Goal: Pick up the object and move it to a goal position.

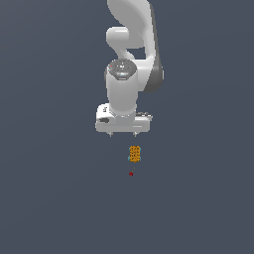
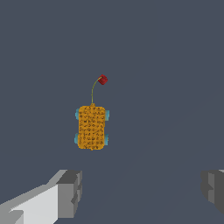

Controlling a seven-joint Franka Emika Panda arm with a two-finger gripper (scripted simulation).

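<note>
Wrist view, foreground: I see the two grey fingers (image 2: 70, 192) of my gripper (image 2: 142, 190) at opposite sides of the frame, spread wide apart, with bare dark floor (image 2: 175, 65) showing between them and nothing in their grasp. Beyond the fingertips lies the object (image 2: 92, 127), a small orange-yellow oblong block with a darker grid-like pattern. Four pale blue nubs (image 2: 77, 114) project from its long sides, two per side, near the corners. A thin curved stem rises from one short end of the block and ends in a small red piece (image 2: 103, 79); whether that piece rests on the floor, I cannot tell.

Exterior view: I see the object (image 1: 134, 154) on the floor (image 1: 49, 198), standing apart from the gripper (image 1: 123, 134) and offset slightly toward the exterior view's right of the midline between the fingertips. The red piece (image 1: 131, 173) sits nearer the camera than the block. Behind them the white hand hangs with only its short fingertips showing beneath it, and the white arm (image 1: 130, 49) rises out of the frame's upper edge.
</note>
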